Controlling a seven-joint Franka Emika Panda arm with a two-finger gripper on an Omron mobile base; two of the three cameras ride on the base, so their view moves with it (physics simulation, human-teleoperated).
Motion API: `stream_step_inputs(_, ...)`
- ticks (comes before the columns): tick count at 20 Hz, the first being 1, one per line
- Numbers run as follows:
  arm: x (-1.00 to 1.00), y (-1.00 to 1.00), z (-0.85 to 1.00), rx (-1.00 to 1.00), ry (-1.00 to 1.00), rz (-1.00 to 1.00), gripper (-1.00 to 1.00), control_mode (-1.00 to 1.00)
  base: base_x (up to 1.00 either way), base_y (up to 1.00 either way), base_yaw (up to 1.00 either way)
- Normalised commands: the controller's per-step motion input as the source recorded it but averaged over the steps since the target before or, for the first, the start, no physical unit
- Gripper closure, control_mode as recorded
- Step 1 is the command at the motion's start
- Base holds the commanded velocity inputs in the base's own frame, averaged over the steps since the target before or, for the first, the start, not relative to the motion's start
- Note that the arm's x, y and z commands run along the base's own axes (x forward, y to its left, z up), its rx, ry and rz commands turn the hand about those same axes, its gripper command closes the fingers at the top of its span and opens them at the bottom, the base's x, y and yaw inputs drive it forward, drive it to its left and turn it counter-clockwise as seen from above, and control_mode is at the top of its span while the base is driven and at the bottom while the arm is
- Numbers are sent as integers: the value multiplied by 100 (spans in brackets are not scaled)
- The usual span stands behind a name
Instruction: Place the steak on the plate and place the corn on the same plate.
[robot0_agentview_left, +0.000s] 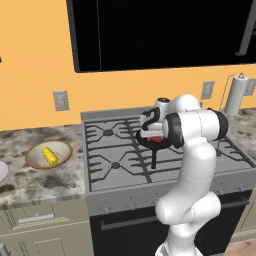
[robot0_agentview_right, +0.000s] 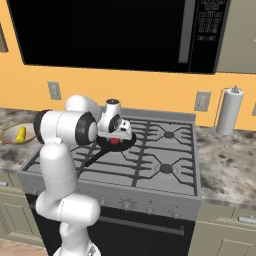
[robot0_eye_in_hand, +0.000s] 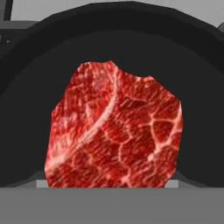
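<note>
Hovering low over the black frying pan (robot0_agentview_right: 116, 143) on the stove, the gripper (robot0_agentview_left: 156, 138) faces the marbled red steak (robot0_eye_in_hand: 114, 129); whether it grips is unclear. It should clamp squarely, then lift straight.

The arm hides most of the pan (robot0_agentview_left: 150, 145) and steak (robot0_agentview_right: 115, 141). At nine o'clock, the plate (robot0_agentview_left: 1, 172) is cut by the edge. The steak's lower edge is covered in the hand view.

Glossy white rounded arm (robot0_agentview_left: 192, 165), dark joints; wrist apparently grey-trimmed.
</note>
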Motion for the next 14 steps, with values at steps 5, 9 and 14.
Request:
stream_step_inputs(5,-2,0,15,0,0,0,100,-100,0,0,0)
stream_step_inputs(9,-4,0,23,0,0,0,100,-100,0,0,0)
stream_step_inputs(14,-27,-2,27,0,0,0,100,-100,0,0,0)
